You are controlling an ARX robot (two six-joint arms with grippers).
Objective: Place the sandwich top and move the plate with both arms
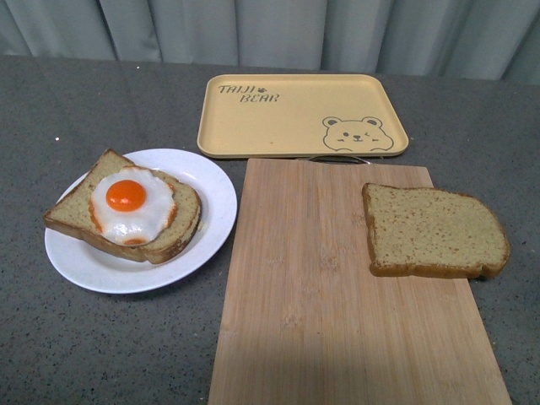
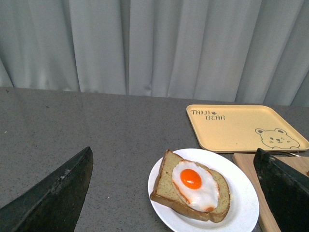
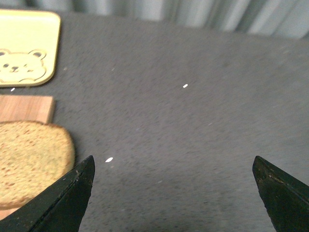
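Right gripper [image 3: 173,157]: jaws spread wide with nothing between them but bare grey surface [image 1: 84,354]; it holds nothing.
Left gripper [image 2: 173,151]: also wide open and empty, hanging above the surface and looking over the plate.
Arms in front view: neither one shows there.
Cutting board [image 1: 312,287]: bamboo, nearest the robot and a little right of centre, with its long side running away from the robot.
Sandwich top [image 1: 434,230]: lies flat on the board's right edge. Its rounded end hangs past the board toward the robot's right, and its long axis runs left to right.
Key relation: in the right wrist view the sandwich top [image 3: 29,159] sits just outside the open jaws, beyond one finger on the board side. The right arm looks the nearer one, and it would have to shift toward the board before closing.
Plate [image 1: 211,190]: on the surface just left of the board, touching it or nearly so. It carries a bread slice with fried egg [image 1: 126,211].
Judged path: the top must travel leftward across the board to land on the egg.
Yellow bear tray [image 1: 278,118]: empty, just beyond the board's far end.
Curtain [image 1: 270,29]: pale folds behind the surface.
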